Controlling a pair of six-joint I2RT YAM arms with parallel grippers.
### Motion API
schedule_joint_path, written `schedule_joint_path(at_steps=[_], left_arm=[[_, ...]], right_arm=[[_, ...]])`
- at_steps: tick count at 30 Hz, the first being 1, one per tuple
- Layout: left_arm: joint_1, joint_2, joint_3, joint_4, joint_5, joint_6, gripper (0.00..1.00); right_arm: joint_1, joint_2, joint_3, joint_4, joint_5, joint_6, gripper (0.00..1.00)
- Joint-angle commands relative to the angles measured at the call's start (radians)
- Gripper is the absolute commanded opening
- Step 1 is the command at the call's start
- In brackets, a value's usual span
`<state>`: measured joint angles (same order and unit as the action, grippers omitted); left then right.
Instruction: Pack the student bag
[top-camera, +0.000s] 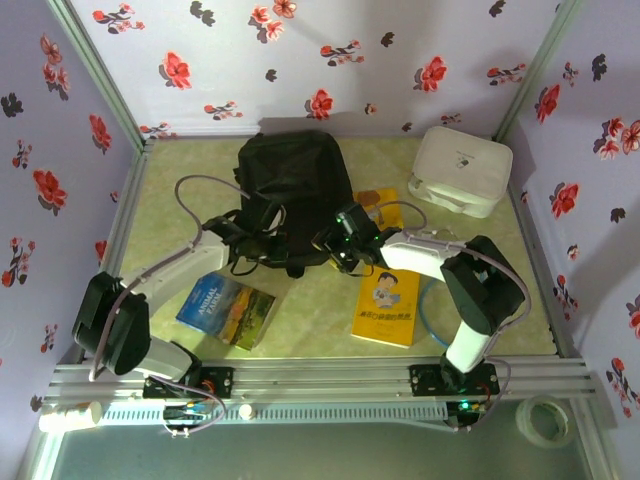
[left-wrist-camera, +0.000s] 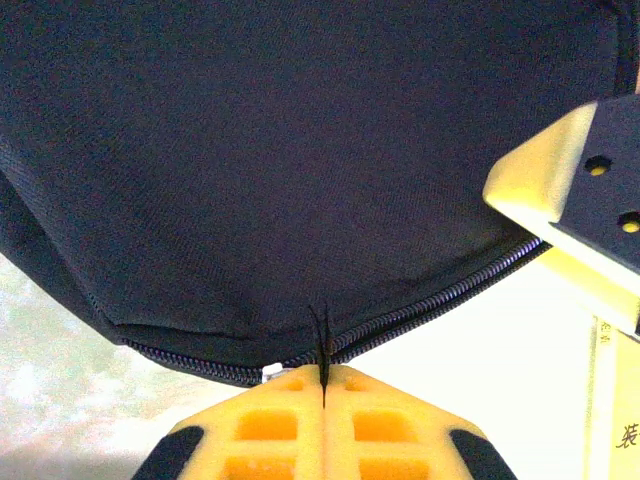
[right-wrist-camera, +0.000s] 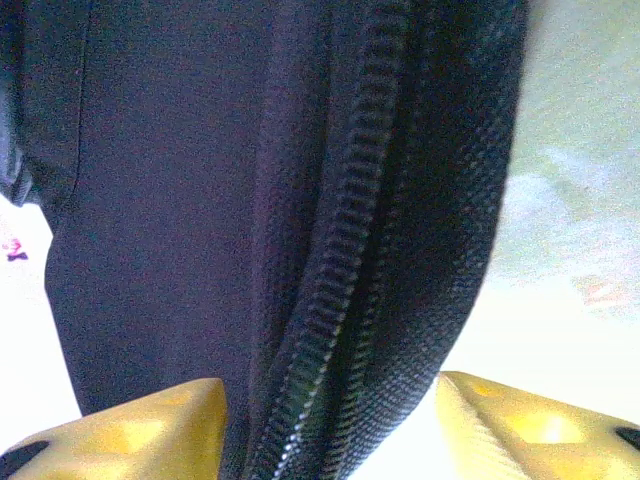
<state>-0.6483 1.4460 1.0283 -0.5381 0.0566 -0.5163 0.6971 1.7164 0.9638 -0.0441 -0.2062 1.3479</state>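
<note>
Black woven student bag, left claw pinched on its zip pull, right claw parted astride zipper

We find the student bag at the table's back centre, a zip case to its right, and the left book and right book lying nearer, before it.

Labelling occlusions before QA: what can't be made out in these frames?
Top view: student bag interior covered by its own fabric; contents unknown.
Right wrist view: close, blurred; whether the right gripper touches the bag is unclear.
Left wrist view: thin black cord, lower end buried between the shut left gripper fingers.
Top view: yellow item partly behind the right gripper; unidentifiable.
</note>
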Motion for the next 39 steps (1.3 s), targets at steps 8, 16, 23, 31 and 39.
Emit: schedule_joint_path(at_steps=[8, 16, 23, 31, 39], left_arm=[[-0.004, -0.078, -0.023, -0.072, -0.134, -0.008, 0.00], [0.039, -0.087, -0.028, -0.132, -0.202, -0.030, 0.00], [0.093, -0.050, -0.057, -0.158, -0.212, -0.023, 0.00], [0.165, 0.032, -0.067, -0.052, -0.201, 0.010, 0.00], [0.256, 0.140, -0.009, 0.073, -0.160, 0.034, 0.00]], right_arm=[[-0.004, -0.033, 0.031, -0.150, 0.231, -0.026, 0.22], [-0.008, -0.034, 0.031, -0.160, 0.272, -0.034, 0.19], [-0.021, -0.029, 0.025, -0.157, 0.263, -0.056, 0.18], [-0.028, -0.009, 0.034, -0.155, 0.251, -0.082, 0.16], [-0.033, -0.005, 0.055, -0.198, 0.279, -0.117, 0.15]])
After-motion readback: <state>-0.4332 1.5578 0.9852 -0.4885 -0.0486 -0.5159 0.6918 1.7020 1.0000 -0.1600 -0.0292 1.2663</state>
